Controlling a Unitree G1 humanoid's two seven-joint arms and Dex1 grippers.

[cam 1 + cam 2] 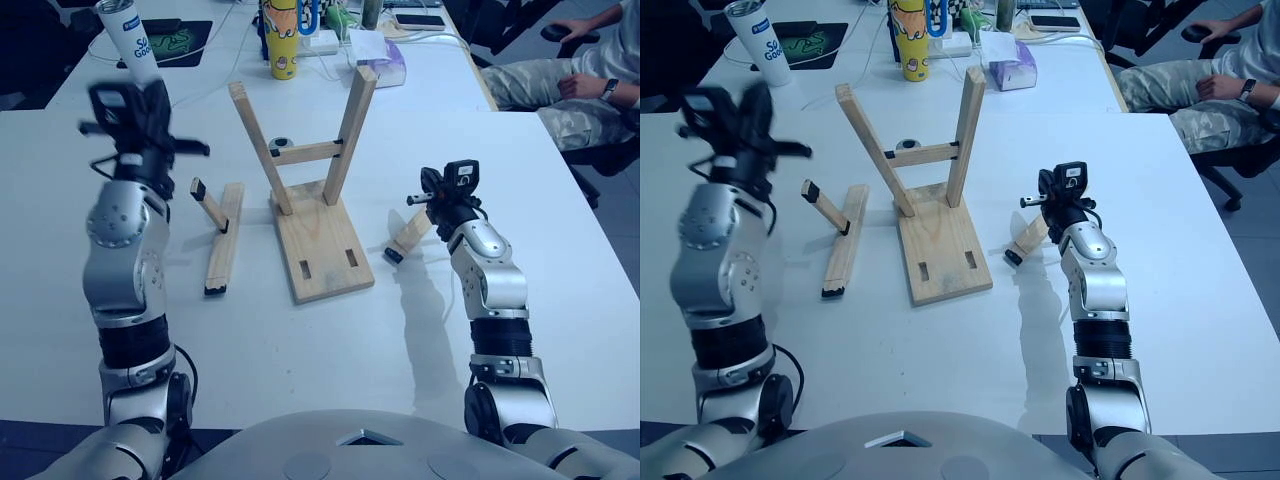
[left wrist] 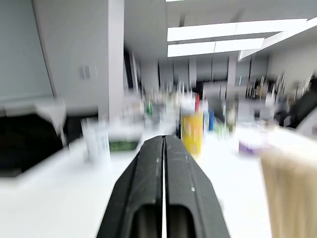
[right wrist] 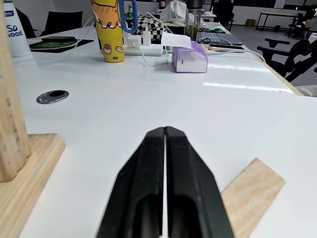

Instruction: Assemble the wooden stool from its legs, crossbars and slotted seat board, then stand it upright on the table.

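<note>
Stool (image 1: 322,247) is sitting half-assembled; left end effector (image 2: 164,144) and right end effector (image 3: 165,134) are hovering closed, empty; next move likely needs opening around the loose leg (image 1: 408,238).

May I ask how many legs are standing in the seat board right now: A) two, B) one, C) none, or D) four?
A: two legs, joined by a crossbar, stand at the far end of the seat board, while its two near slots are empty.
</note>
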